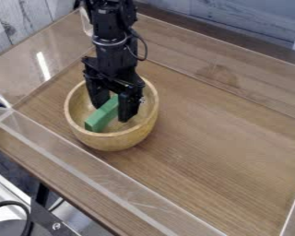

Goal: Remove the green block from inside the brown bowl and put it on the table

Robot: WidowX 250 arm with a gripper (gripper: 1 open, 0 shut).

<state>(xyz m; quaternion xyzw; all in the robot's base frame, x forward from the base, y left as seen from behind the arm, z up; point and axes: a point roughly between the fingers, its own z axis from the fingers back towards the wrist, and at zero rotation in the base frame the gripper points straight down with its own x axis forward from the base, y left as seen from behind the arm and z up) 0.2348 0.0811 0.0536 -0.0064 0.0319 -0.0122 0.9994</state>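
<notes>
Gripper (114,103) with its 2 jaws spread straddles the green block (100,115) inside the brown bowl (113,138); centring before closing should prevent slip.

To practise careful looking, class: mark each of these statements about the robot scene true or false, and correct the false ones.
1. The green block lies inside the brown bowl. True.
2. The gripper is shut on the block. False: its jaws stand open, one on either side of the block.
3. The gripper points down into the bowl. True.
4. The bowl is tipped on its side. False: it sits upright on the table.
</notes>
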